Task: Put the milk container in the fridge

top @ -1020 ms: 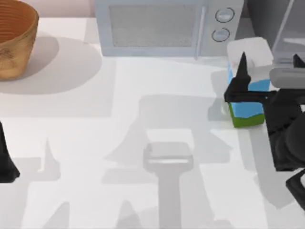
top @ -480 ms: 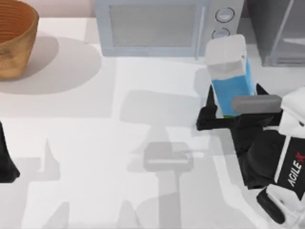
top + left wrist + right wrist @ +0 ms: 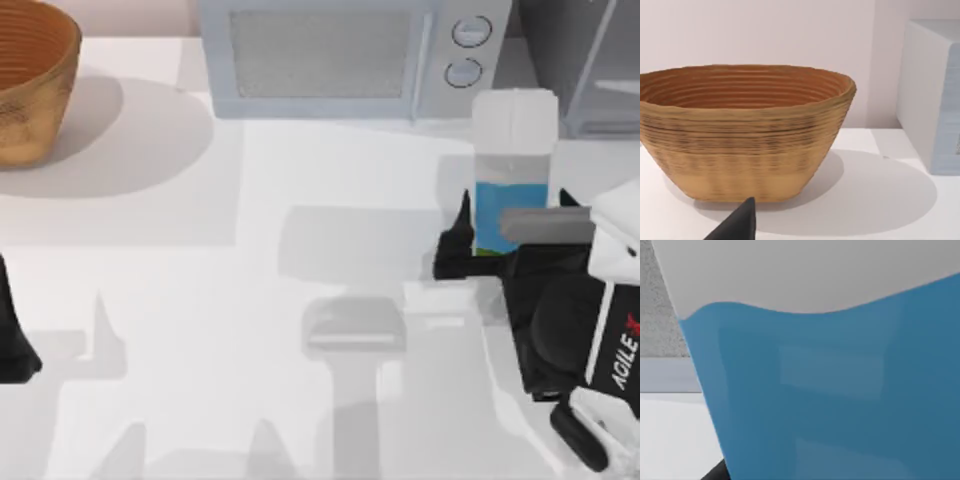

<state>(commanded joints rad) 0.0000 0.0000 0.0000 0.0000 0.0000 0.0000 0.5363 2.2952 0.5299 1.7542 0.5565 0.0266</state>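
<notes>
right gripper (image 3: pixel 500 250) open around milk container (image 3: pixel 512 170) | carton upright between its fingers | fridge (image 3: pixel 585 65) just beyond, up-right of claw | left arm parked at left edge, far off

The top view looks slantwise down on the table (image 3: pixel 250 300) from above, with the microwave (image 3: pixel 340 55) along the upper edge, the basket (image 3: pixel 30 80) in the upper left corner and the fridge (image 3: pixel 585 60) in the upper right. The left wrist view sits low, near table height, facing the basket (image 3: pixel 740 132) side-on at close range, with the microwave's (image 3: pixel 935 95) end at its right edge — both things shared with the top view. The right wrist view is pressed very close to the carton (image 3: pixel 840 400), which the top view (image 3: pixel 512 170) shows at right of centre.
</notes>
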